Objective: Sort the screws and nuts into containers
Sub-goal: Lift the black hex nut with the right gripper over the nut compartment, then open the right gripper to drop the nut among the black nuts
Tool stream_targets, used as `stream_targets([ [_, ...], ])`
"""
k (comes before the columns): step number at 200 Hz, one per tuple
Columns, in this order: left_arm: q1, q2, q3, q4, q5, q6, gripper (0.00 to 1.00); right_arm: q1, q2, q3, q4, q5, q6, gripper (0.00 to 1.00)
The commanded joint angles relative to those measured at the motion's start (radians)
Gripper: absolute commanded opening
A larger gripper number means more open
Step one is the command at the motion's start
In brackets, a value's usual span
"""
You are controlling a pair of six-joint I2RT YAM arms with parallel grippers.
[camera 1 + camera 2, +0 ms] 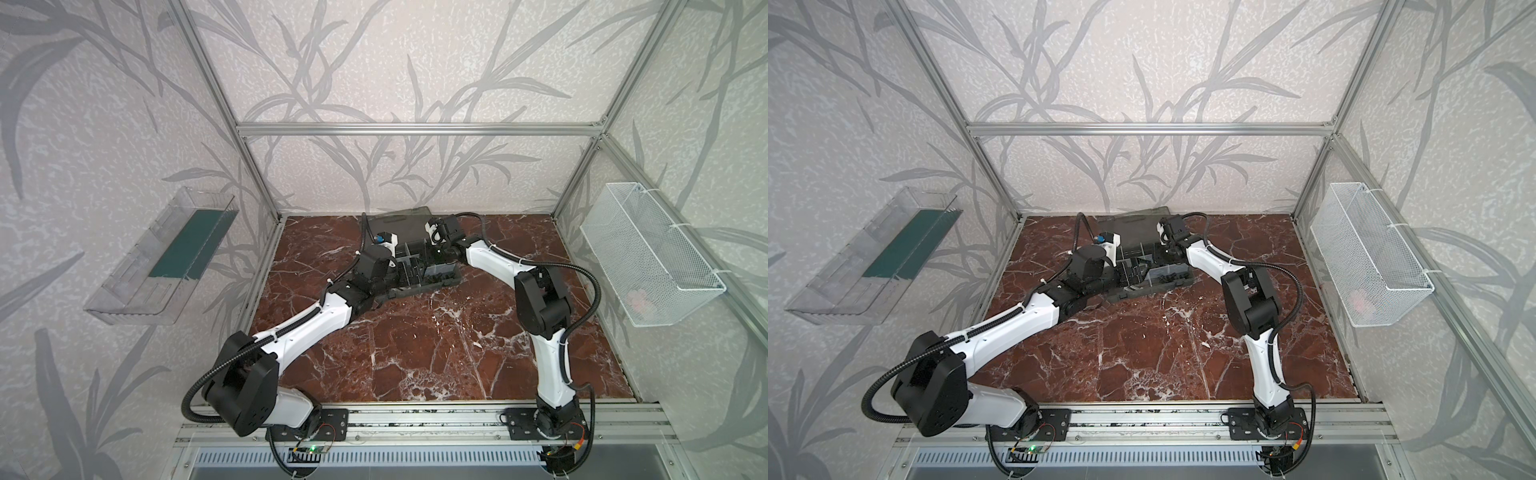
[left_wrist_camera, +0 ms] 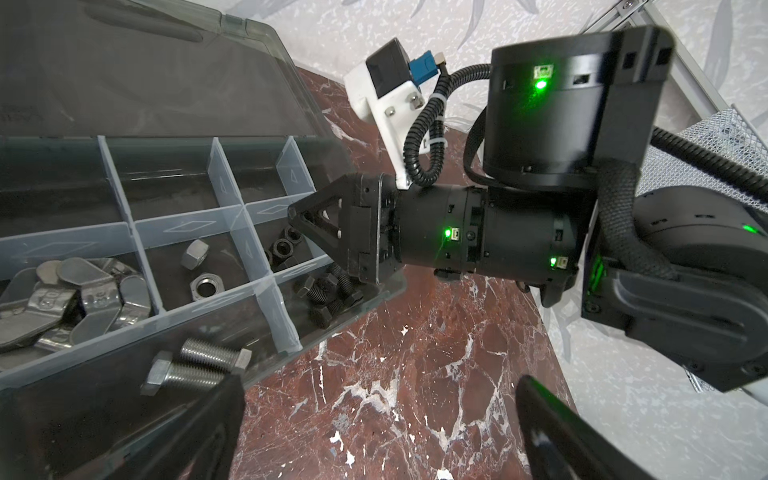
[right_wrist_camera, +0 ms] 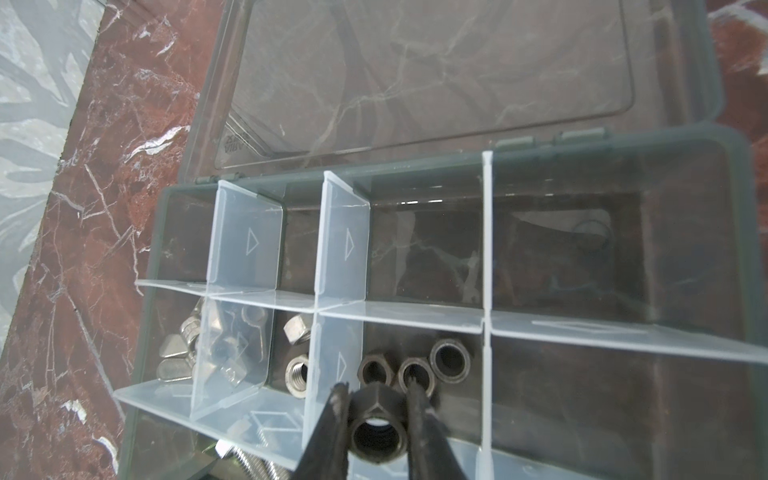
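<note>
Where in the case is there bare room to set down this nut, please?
The row along the hinge looks bare, as does the cell between the black nuts and the end wall. The wing nuts cell is crowded.

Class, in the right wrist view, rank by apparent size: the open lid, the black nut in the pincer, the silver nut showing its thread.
1. The lid.
2. The black nut in the right pincer, though nearness to the camera inflates it.
3. The silver nut.
</note>
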Motion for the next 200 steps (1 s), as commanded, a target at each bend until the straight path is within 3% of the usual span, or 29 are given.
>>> stream_targets([
  [1, 0.006, 0.006, 0.02, 0.005, 0.007, -0.013, 0.99, -0.003, 0.015, -0.008, 0.043, -0.01, -0.009, 0.15],
  [200, 0.006, 0.032, 0.012, 0.029, 0.028, -0.043, 0.99, -0.024, 0.008, -0.057, 0.059, -0.029, -0.014, 0.35],
])
